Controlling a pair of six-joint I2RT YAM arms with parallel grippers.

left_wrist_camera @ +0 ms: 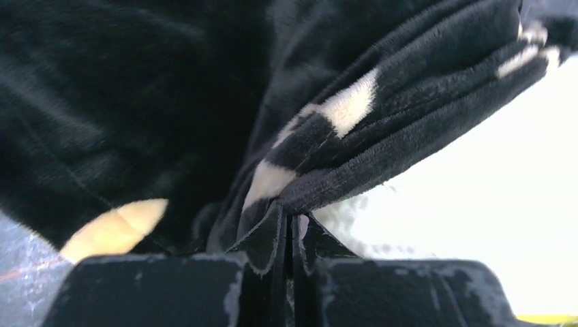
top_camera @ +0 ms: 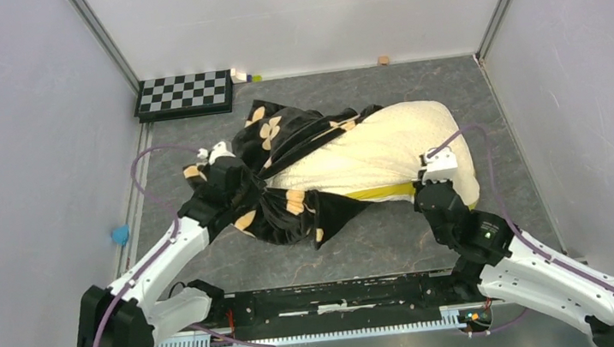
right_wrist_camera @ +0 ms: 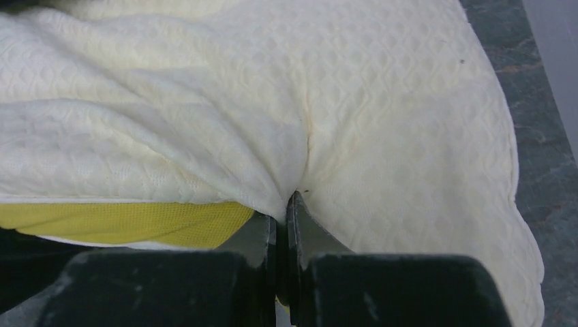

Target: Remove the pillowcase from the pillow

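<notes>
- Left pincer (left_wrist_camera: 292, 231) was clamped on a bunched fold of the pillowcase (top_camera: 287, 141), jaws nearly together.
- Right pincer (right_wrist_camera: 285, 208) was pinched on the near edge of the pillow (top_camera: 379, 153), just beside its yellow trim (right_wrist_camera: 136, 225).
- The pillowcase lay gathered over the pillow's left end; the right part was bare cream.
- Both rested mid-worktop (top_camera: 396, 237), between the two pincers.

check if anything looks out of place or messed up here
Nothing damaged or spilled. The pillowcase is askew: bunched and twisted over the left end of the pillow, most of which lies bare. The left pincer is shut on a fold of the case; the right pincer pinches the pillow, puckering it.
</notes>
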